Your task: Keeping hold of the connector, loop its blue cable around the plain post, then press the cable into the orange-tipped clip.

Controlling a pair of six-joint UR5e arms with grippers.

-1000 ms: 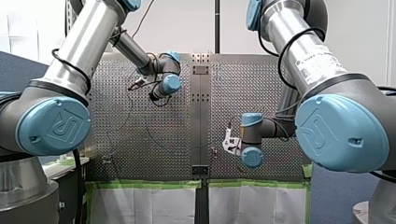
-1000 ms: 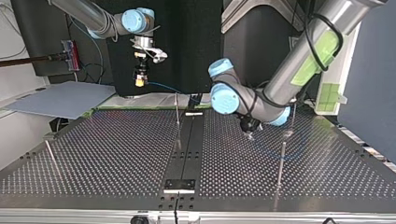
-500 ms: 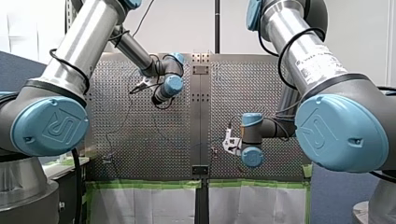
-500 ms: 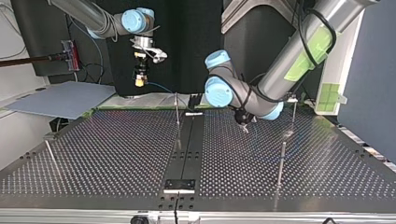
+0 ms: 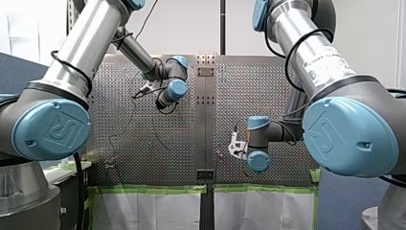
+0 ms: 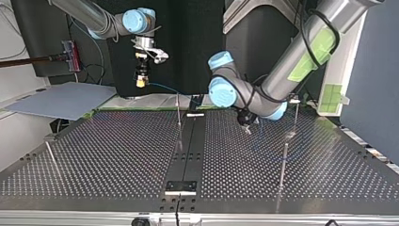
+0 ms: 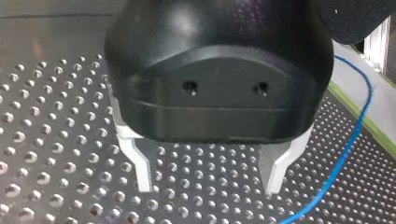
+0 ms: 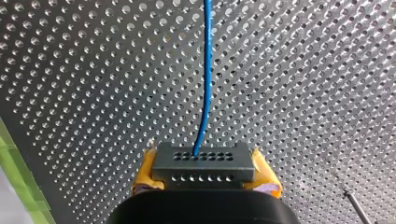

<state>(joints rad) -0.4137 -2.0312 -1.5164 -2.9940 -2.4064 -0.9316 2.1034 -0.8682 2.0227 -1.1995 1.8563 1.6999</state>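
My right gripper's [image 8: 203, 170] yellow pads [image 8: 145, 176] pinch the dark connector [image 8: 203, 161] from both sides. The blue cable [image 8: 205, 84] leaves the connector's face and runs straight ahead over the table [image 8: 93, 70]. In the top view this gripper hangs high beyond the table's far edge, just where it was a second ago, so the hold the task asks for is kept. My left gripper's [image 7: 208, 185] metal fingers [image 7: 140, 161] stand spread with nothing between them, close above the holes. The cable curves past beside one finger without touching it. The change is on this side: over the last second my left gripper has drawn back up the top view, away from the post [image 6: 283, 160] at its right and toward the centre strip [image 6: 190, 141], and has now nearly stopped. It looks to be repositioning, empty. The cable is too faint there to tell whether it rounds any post, and the clip cannot be made out.
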